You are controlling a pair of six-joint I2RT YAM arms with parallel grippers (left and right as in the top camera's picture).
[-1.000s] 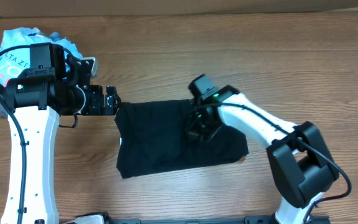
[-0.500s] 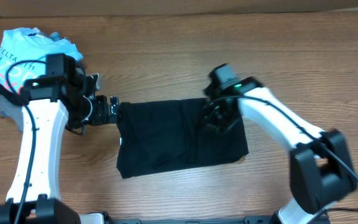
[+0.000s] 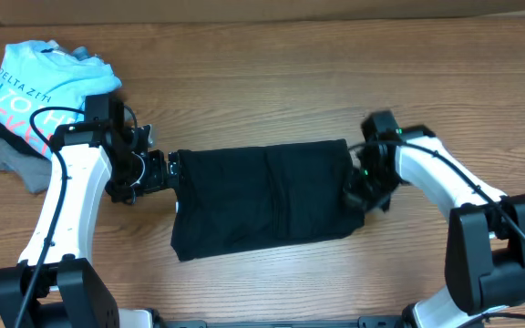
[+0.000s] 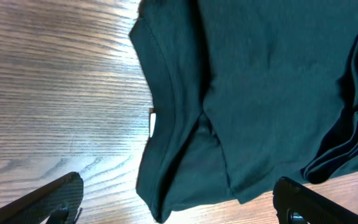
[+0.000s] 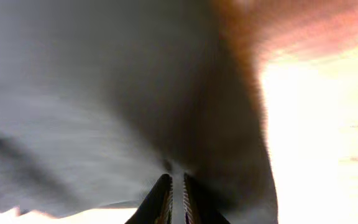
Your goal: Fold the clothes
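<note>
Nearest the robot's side of the wooden table [image 3: 262,82], the black T-shirt [image 3: 262,200] lies flat, folded into a rough rectangle in the middle between the two arms. Its long axis runs left to right, with the right end angled slightly toward the far side. The collar [image 4: 160,81] forms the left end and a small white tag [image 4: 153,122] shows just inside it, so the neck points at the left gripper [image 3: 168,170]. The cloth is soft and matte with no print. A shallow crease crosses it near the middle, and doubled layers with stitched hems are bunched along one side in the left wrist view. The left gripper is released, its jaws spread wide just beside the collar edge, and I cannot tell whether it touches the cloth. The right gripper [image 3: 357,189] is shut but empty, sweeping over the shirt's right edge. In the blurred right wrist view its fingers [image 5: 160,199] are drawn to a thin slit with dark fabric at their tips. The table is brown with grain running left to right. Farther back at the far left is a heap of a light blue T-shirt [image 3: 48,68] with white and pink lettering on a grey garment [image 3: 12,164], well apart from the black shirt. The left arm [image 3: 71,182] crosses in front of that heap.
</note>
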